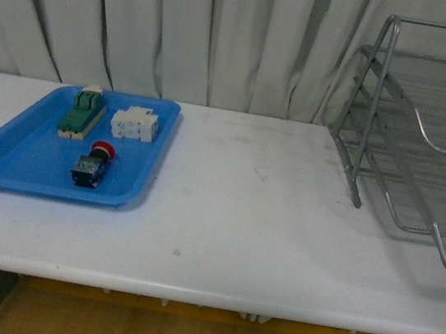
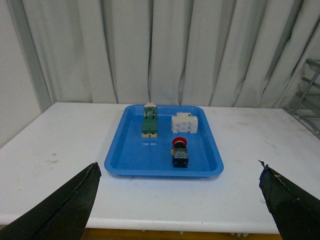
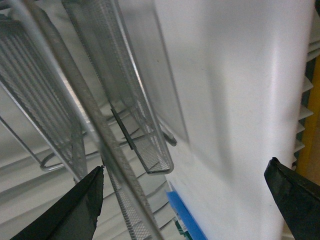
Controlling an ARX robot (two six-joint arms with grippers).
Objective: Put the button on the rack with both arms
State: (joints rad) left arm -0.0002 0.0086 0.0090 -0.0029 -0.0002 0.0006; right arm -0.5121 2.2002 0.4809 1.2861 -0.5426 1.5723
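Observation:
The button [image 1: 93, 164], red cap on a black-and-blue body, lies in the blue tray [image 1: 16, 163] at the table's left; it also shows in the left wrist view [image 2: 180, 152]. The silver wire rack [image 1: 426, 137] stands at the right; its mesh tiers fill the left part of the right wrist view [image 3: 125, 115]. Neither arm shows in the front view. My left gripper [image 2: 180, 200] is open and empty, back from the tray near the table's front edge. My right gripper [image 3: 185, 200] is open and empty, close beside the rack.
In the tray with the button lie a green block [image 1: 81, 112] and a white blocky part [image 1: 135, 124]. The white table [image 1: 242, 211] runs between tray and rack. A grey curtain [image 1: 184, 29] hangs behind. The table's front edge is near.

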